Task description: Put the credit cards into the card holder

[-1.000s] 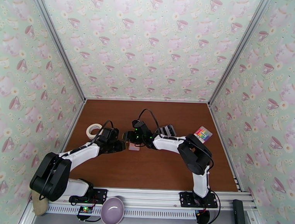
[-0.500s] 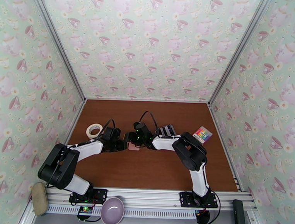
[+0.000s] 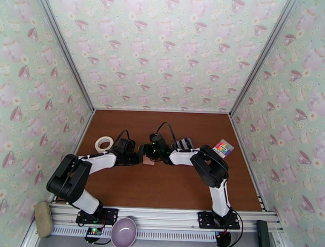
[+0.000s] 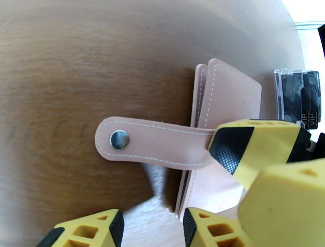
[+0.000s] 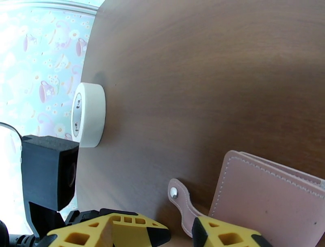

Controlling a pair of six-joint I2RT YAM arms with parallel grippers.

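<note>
Lying folded: card holder (image 4: 231, 97) | tab (image 5: 180, 203) between spread right claw (image 5: 174, 233) | left claw (image 4: 150, 227) spread, at its edge

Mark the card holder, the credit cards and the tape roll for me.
card holder (image 4: 233, 101): left wrist view, on the pink front cover.
credit cards (image 4: 298, 95): left wrist view, on the top dark card face.
tape roll (image 5: 92, 115): right wrist view, on the white outer band.

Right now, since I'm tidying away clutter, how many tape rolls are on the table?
1. The white tape roll lies near the left edge of the table, apart from the pink card holder. Another could be hidden beneath the arms.
</note>
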